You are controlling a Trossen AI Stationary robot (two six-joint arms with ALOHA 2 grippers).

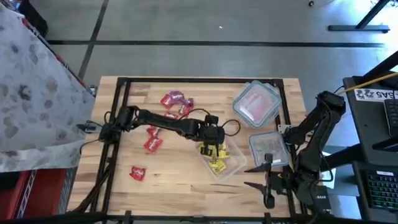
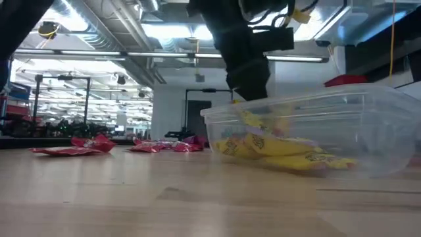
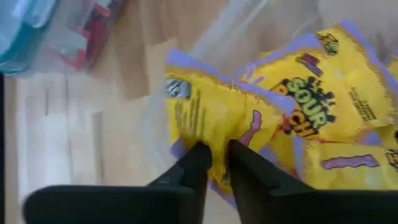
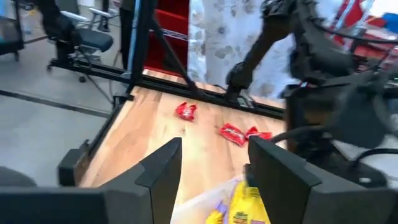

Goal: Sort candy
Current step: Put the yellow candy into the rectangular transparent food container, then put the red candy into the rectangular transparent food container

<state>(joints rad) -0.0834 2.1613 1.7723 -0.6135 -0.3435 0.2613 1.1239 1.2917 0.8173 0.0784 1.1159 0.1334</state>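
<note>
While the left arm reaches across the wooden surface (image 1: pixel 186 180) in the high view, its left claw (image 1: pixel 214 149) sits over a clear tub (image 1: pixel 233 165) holding yellow candy (image 1: pixel 217 164); red candy (image 1: pixel 151 143) lies scattered on the bare wood toward the left, with a red and purple cluster (image 1: pixel 176 99) farther back; a second tub of red packets (image 1: pixel 256 103) and a lidded tub (image 1: pixel 268 149) stand to the right; the right claw (image 1: pixel 268 176) waits near the front right edge, fingers spread wide; at table height, the dark left arm (image 2: pixel 243 66) comes down into the clear tub (image 2: pixel 368 131), where yellow packets (image 2: pixel 276 148) lie piled, and red packets (image 2: pixel 79 146) rest on the wood beyond; from the left wrist, the left claw (image 3: pixel 214 165) is drawn narrow, its fingers (image 3: pixel 194 163) pinching the edge of a yellow packet (image 3: pixel 211 115); from the right wrist, the right claw (image 4: pixel 211 168) stands wide apart, with red packets (image 4: pixel 186 111) on the wood ahead.
</note>
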